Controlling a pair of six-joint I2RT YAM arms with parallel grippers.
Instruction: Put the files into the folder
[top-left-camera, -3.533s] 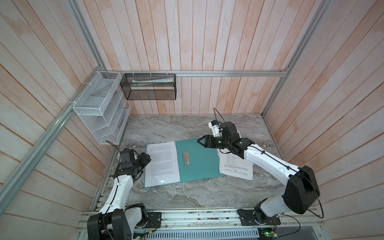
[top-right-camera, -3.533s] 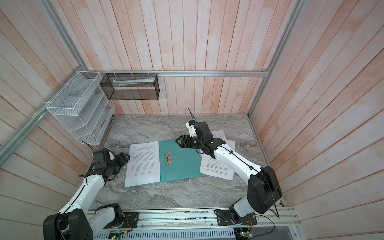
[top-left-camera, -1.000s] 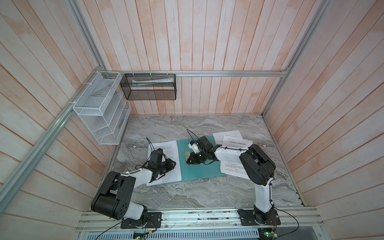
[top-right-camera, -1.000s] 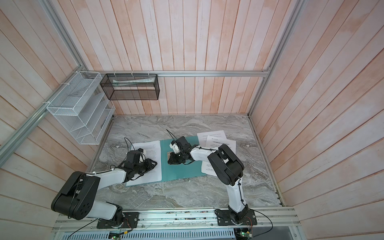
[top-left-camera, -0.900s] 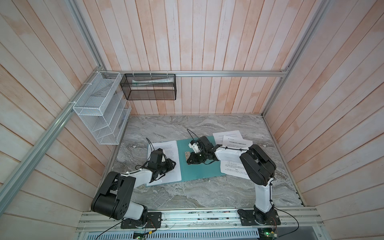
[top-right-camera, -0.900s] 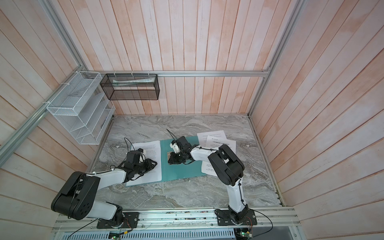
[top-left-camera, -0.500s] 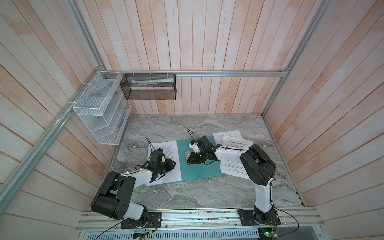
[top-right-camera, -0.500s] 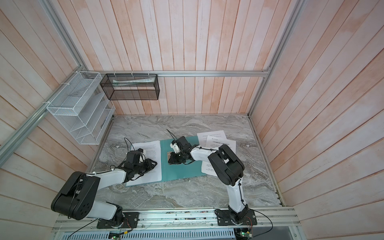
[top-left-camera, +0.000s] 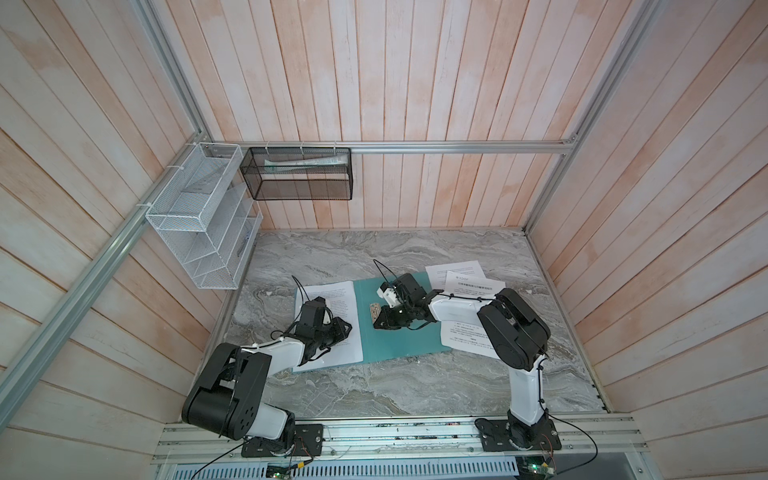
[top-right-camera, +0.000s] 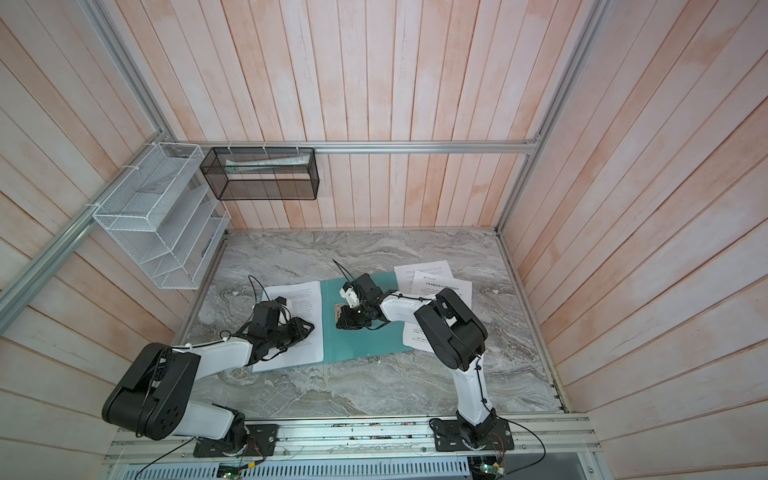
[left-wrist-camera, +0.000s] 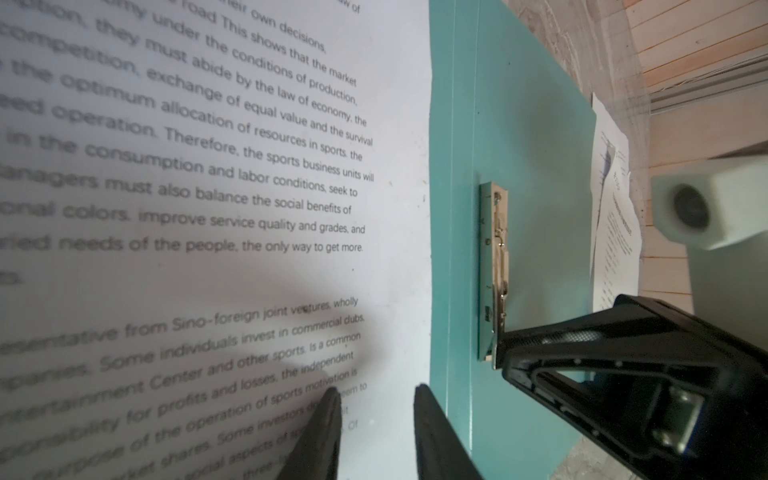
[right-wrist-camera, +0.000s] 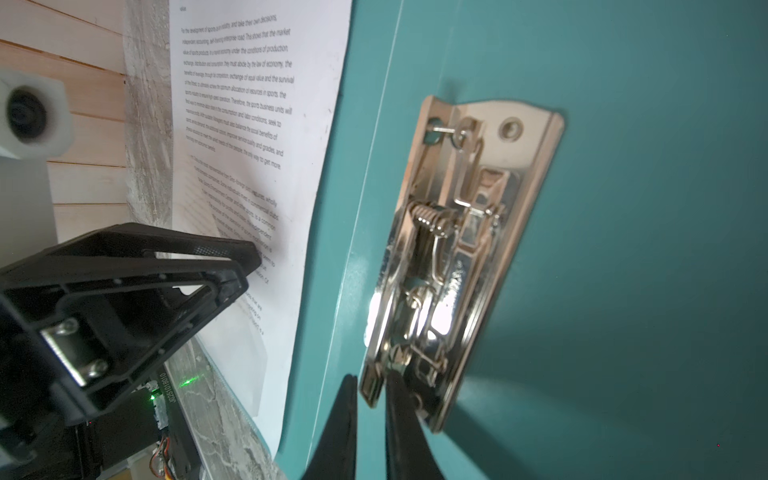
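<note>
Both arms stretch low over the desk (top-left-camera: 374, 386). Left gripper (top-left-camera: 348, 328), jaws apart, above files (top-left-camera: 345, 291) on the open folder (top-left-camera: 403, 345). Right gripper (top-left-camera: 376, 325), jaws almost together, at its clip (right-wrist-camera: 457, 249); pinch unclear.

Grey marbled counter (top-left-camera: 374, 253), seen in both top views. A teal folder (top-left-camera: 399, 345) lies open and flat on it, about mid-counter and slightly toward the left edge. The files (top-left-camera: 467, 286), a few white printed sheets, overlap each other toward the right edge, touching the folder's right side. One more sheet lies on the folder's left half, not on the counter.
</note>
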